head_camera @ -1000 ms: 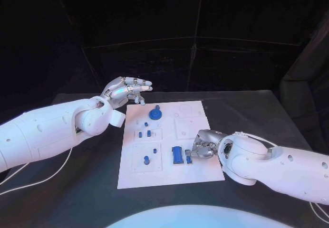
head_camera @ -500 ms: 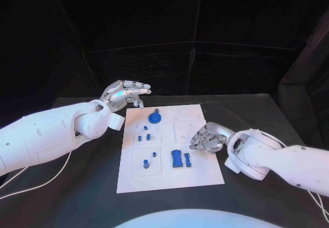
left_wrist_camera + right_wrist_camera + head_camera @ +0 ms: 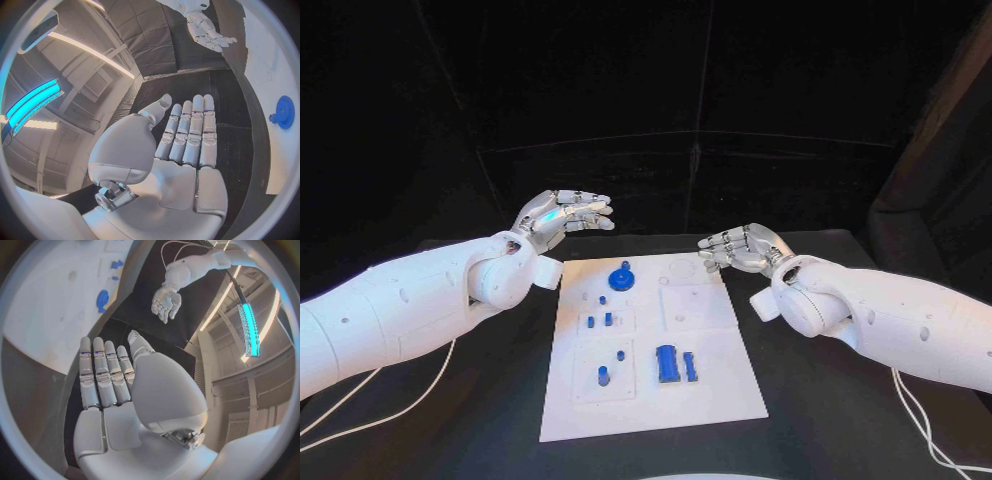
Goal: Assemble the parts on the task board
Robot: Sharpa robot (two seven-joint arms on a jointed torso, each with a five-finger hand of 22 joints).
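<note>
Head view: the task board (image 3: 661, 395), a white plate, lay lengthwise at the middle of the black table (image 3: 848, 420). Nearest me on it stood two upright blue blocks (image 3: 675, 362) side by side, with a small blue peg (image 3: 604, 376) to their left. Farther along sat a cluster of small blue pegs (image 3: 600, 320), and beyond them a blue gear (image 3: 623, 275). Past the board's far end, my left hand (image 3: 563, 213) and my right hand (image 3: 740, 247) hovered above the table, each released, fingers extended, grasping nothing.
</note>
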